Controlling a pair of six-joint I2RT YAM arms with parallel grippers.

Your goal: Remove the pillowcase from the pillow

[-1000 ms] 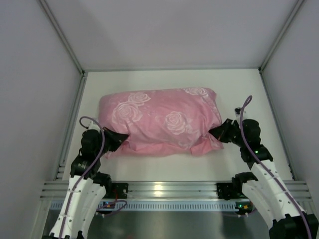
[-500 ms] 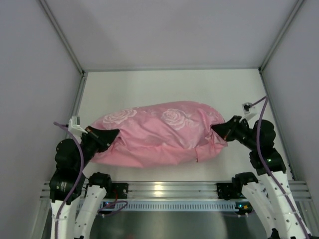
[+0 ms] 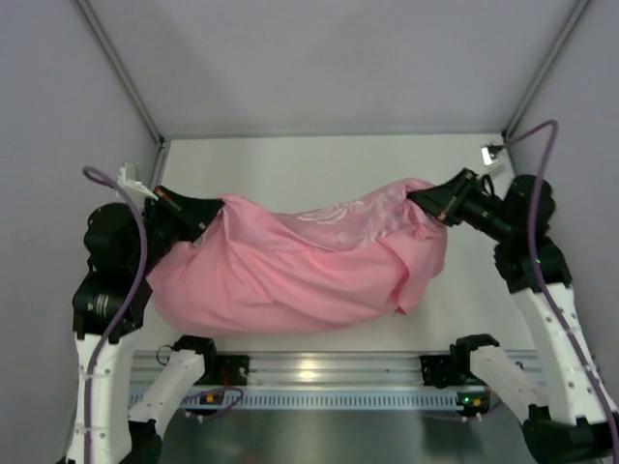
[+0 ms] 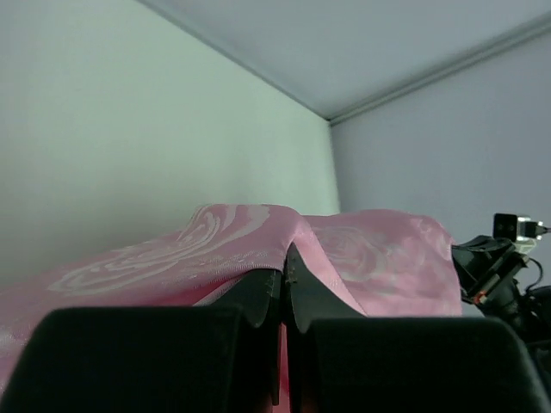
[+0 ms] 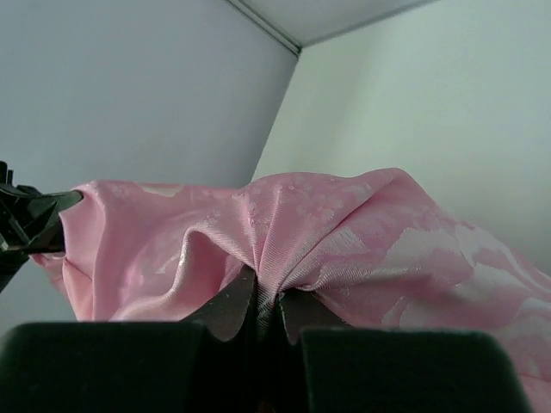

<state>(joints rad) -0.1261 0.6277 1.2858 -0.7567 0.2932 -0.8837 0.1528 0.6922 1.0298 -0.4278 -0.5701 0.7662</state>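
Above the white table [image 3: 290, 159], left claw [image 3: 217, 209] and right claw [image 3: 416, 196] each clamp tight on the pink pillowcase [image 3: 290, 275].

I see the shiny pink rose-patterned fabric pillowcase [image 3: 290, 275] hung by its two upper corners, stretched left to right. It is creased along the top and sags full and rounded toward the lower left. The pillow is hidden inside it.

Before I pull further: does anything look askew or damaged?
No damage shows. The cover hangs between the left pincer and right pincer, both shut on it, but its bulk sags lopsided, heavier toward the left side.
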